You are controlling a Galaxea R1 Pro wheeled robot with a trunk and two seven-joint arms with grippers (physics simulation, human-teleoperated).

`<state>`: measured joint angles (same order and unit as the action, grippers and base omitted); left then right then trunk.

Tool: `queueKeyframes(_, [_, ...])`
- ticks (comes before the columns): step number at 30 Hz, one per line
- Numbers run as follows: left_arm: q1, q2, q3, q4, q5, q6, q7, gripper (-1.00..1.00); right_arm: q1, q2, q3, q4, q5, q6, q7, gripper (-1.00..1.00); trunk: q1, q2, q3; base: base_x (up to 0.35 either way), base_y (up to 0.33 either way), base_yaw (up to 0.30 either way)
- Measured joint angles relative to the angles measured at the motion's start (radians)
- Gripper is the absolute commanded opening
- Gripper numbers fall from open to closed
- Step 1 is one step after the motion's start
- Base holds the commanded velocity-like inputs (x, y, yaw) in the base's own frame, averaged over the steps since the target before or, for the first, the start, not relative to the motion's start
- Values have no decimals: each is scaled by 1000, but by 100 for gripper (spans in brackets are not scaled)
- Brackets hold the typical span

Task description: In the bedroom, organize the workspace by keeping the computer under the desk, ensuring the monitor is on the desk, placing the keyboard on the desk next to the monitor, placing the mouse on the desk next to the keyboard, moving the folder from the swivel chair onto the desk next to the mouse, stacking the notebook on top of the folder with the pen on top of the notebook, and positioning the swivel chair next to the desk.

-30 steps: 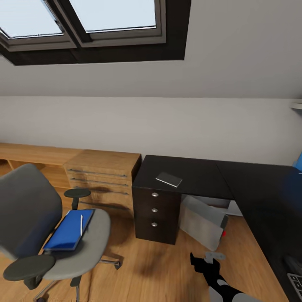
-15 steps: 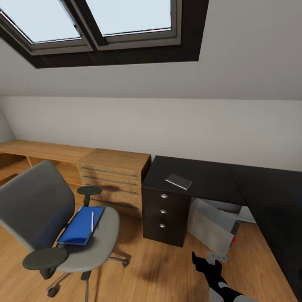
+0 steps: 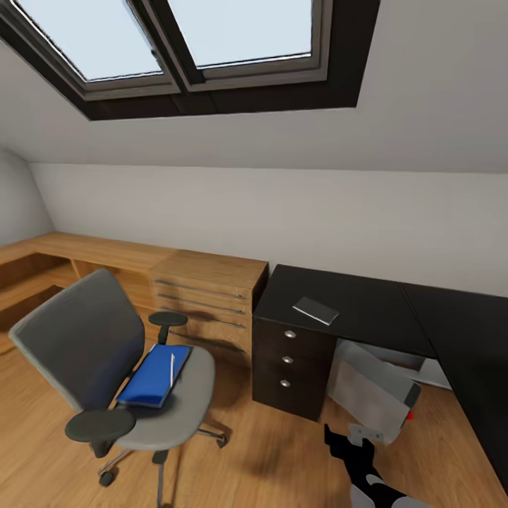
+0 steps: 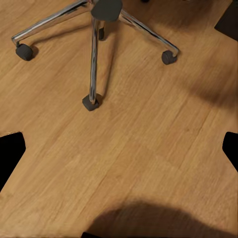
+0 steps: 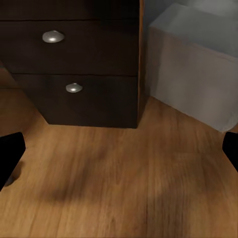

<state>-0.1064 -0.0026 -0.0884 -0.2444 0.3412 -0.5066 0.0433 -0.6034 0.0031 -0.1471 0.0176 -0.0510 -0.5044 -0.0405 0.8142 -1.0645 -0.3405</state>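
The grey swivel chair (image 3: 85, 346) stands on the wooden floor left of the black desk (image 3: 353, 300). On its seat lies the blue folder (image 3: 152, 377) with the white pen (image 3: 172, 368) on top. The dark grey notebook (image 3: 315, 310) rests on the desk above the drawers. The light grey computer (image 3: 370, 391) leans tilted under the desk. My right gripper (image 3: 349, 439) hangs low before the desk, open, facing the drawers (image 5: 74, 54) and the computer (image 5: 198, 69). My left gripper (image 4: 119, 153) is open over the floor near the chair's chrome base (image 4: 93, 59).
A light wooden drawer unit (image 3: 208, 293) and a low wooden shelf (image 3: 77, 250) run along the back wall left of the desk. Skylight windows (image 3: 190, 42) sit in the sloped ceiling. Wooden floor (image 3: 268, 451) spreads between chair and desk.
The head view has turned left and slightly up, so chair, desk and windows sit further right in the picture. Nothing on the chair or desk has moved itself.
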Motion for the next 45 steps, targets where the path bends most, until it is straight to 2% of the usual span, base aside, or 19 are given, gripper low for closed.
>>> queueKeyframes(12, [0, -2, -2, 22, 0, 2, -2, 100, 0, 1, 0, 0, -1, 0, -17, 100, -46, 84, 35, 0, 0, 273])
queueKeyframes(14, [0, -2, -2, 23, 0, 12, -3, 100, 0, 1, 0, 0, -1, 0, -17, 100, -54, 98, 41, 0, 0, 275])
queueKeyframes(20, [0, -2, -2, 23, 0, 102, -5, 100, 0, 1, 0, 0, -1, 0, -17, 100, -77, 140, 60, 0, 0, 275])
queueKeyframes(23, [0, -2, -2, 23, -1, 113, -6, 100, 0, 1, 0, 0, -1, -1, -17, 100, -88, 161, 69, 0, 0, 273])
queueKeyframes(41, [0, -5, 1, 18, -2, 72, -4, 100, 1, 3, 0, 0, 3, -37, -17, 100, -157, 287, 142, 0, 0, 133])
queueKeyframes(45, [0, -4, 1, 18, -2, 62, -5, 100, 1, 12, 0, 0, 4, -35, -17, 100, -173, 315, 152, 0, 0, 113])
